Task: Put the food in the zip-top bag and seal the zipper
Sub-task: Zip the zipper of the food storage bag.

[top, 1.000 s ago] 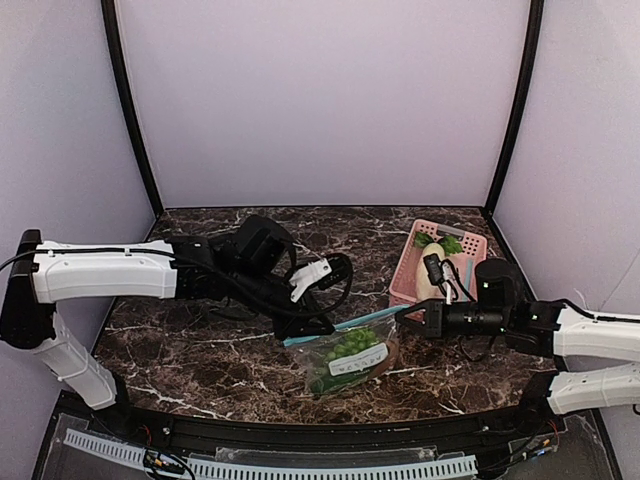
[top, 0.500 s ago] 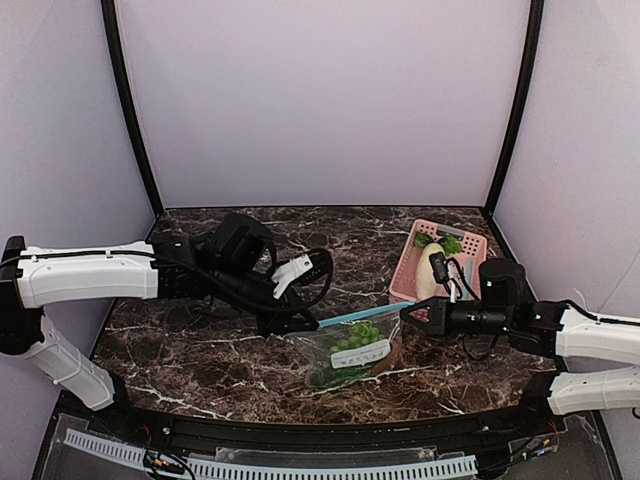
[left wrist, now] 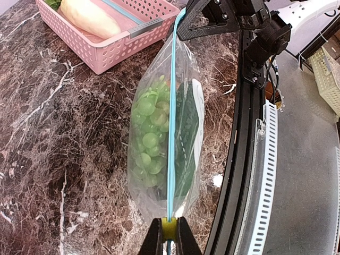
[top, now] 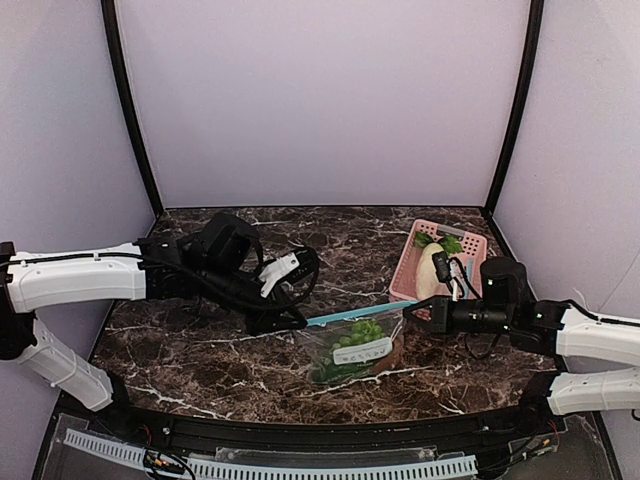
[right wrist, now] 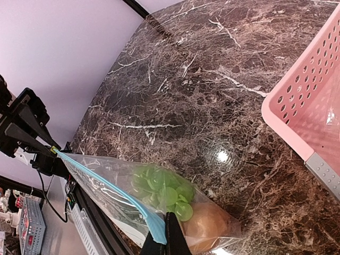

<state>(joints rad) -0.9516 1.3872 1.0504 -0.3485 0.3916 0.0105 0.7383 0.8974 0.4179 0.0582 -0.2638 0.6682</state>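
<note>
- zip-top bag (top: 355, 345): near-centre of the table (top: 190, 350), hanging between the two grippers, belly resting on the marble.
- food is already inside: green grapes are packed under the strip and the brown-orange lump (right wrist: 204, 226) sits at the right-arm end. A white label shows on the side.
- zipper (top: 358, 314): the teal strip runs as a straight, taut line from one gripper to the other. My read is that the tension keeps the two tracks aligned so a pinch can close them. I can't tell from these views how much of it is actually sealed.
- left gripper (left wrist: 169, 234): fingers are clamped on the left end of the zipper, with no gap visible in the wrist view.
- right gripper (right wrist: 166, 236): pinched tight on the opposite end of the zipper, likely acting as the anchor.
- pink basket (top: 404, 285): farther back on the right, just behind the right gripper. It holds a white radish-like piece (top: 430, 268) with green leaves, clear of the bag.
- vs 1 s ago: the left arm has pulled back toward its own side, and its gripper now sits at the strip's left end rather than partway along it.
- also vs 1 s ago: the strip was slack and drooping to the left and is now straighter and higher. The right gripper has barely shifted.
- looks like late sealing stage.
</note>
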